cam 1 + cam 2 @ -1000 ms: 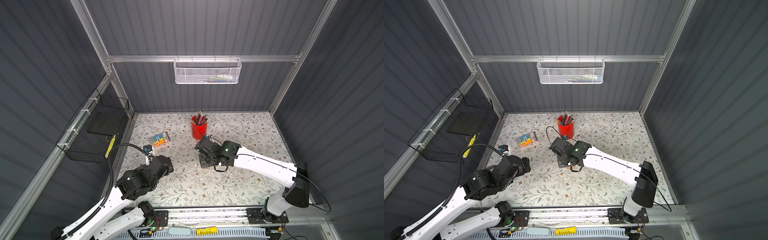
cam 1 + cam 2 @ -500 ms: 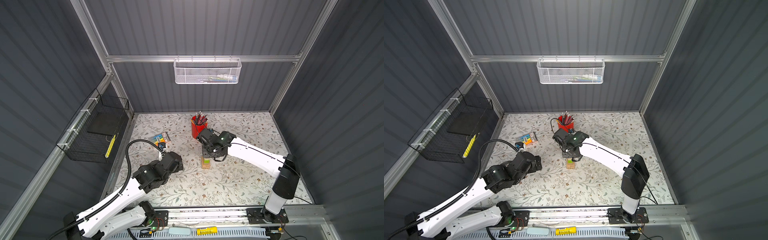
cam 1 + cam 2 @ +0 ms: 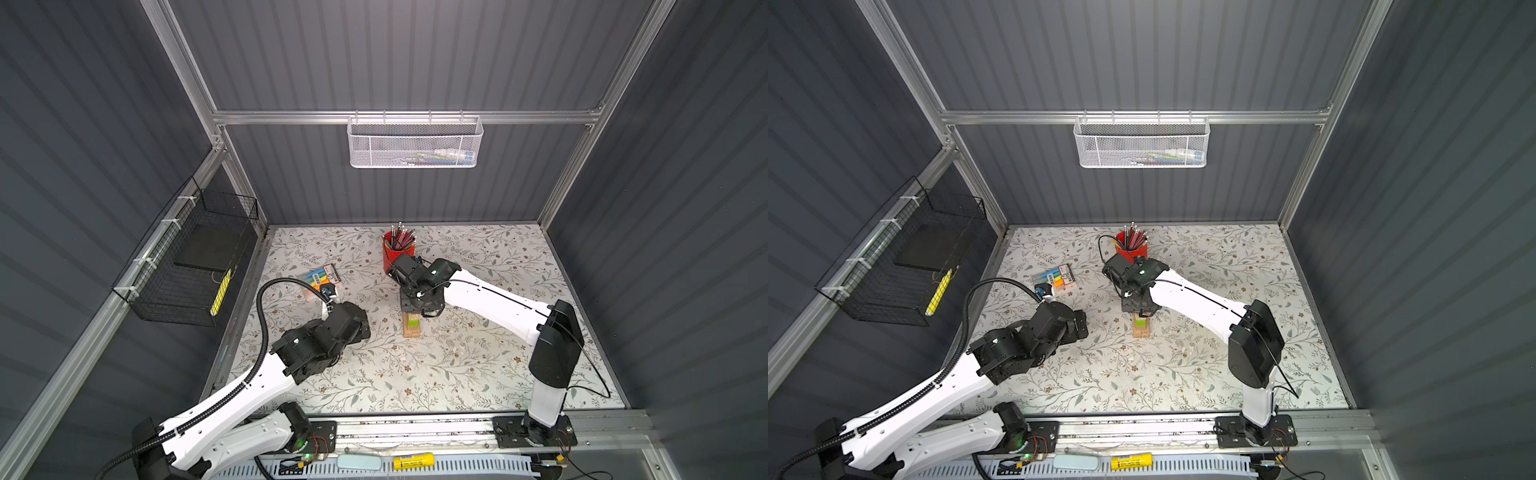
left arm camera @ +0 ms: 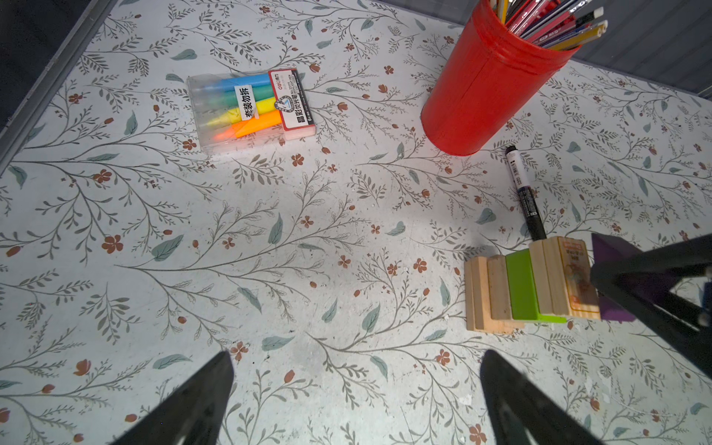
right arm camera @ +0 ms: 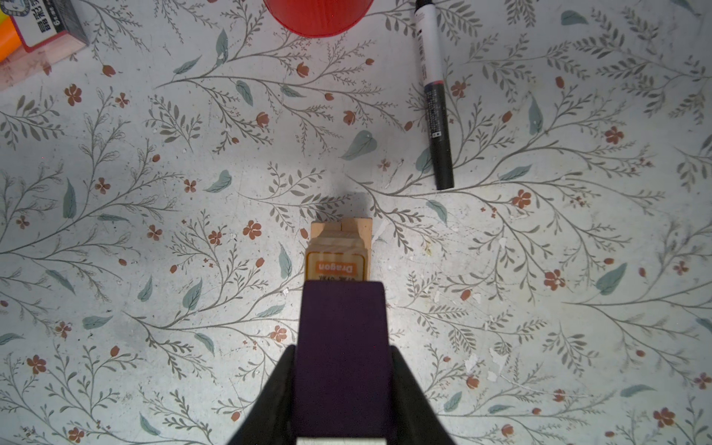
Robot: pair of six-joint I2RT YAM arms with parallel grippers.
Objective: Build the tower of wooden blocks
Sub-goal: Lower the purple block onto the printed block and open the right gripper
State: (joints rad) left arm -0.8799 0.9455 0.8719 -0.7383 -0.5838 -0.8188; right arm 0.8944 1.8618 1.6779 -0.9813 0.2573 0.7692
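- The right gripper (image 5: 342, 348) clamps the purple block (image 5: 343, 316) by two opposite sides, its jaws closed tight on it, as the right wrist view shows.
- The block hangs directly over the tower (image 5: 339, 250) and covers part of the top brick, which bears an orange "Dragon" label. Whether block and brick touch cannot be told.
- In both top views the tower (image 3: 412, 328) (image 3: 1140, 328) stands upright near the middle of the floral mat (image 3: 478, 365). The right arm reaches in from 4 o'clock and its gripper (image 3: 417, 307) is poised on top.
- The left wrist view shows the tower (image 4: 501, 293) as tan bricks with a green block (image 4: 520, 285) partway up and more tan bricks above it.
- The left gripper (image 4: 356, 400) is spread wide over bare mat with nothing between its fingers (image 4: 200, 404).
- In a top view the left gripper (image 3: 359, 328) sits at the tower's 9 o'clock, near it but apart.
- A red cup (image 3: 399, 253) of pencils stands at the tower's 12 o'clock.
- A black marker (image 4: 524, 192) lies flat between cup and tower, hidden under the right arm in both top views.
- A highlighter pack (image 3: 322, 279) lies at the tower's 10 o'clock, well apart from it.
- A white basket (image 3: 415, 143) hangs on the back wall at 12 o'clock.
- A black basket (image 3: 187, 266) hangs on the side wall at 9 o'clock.
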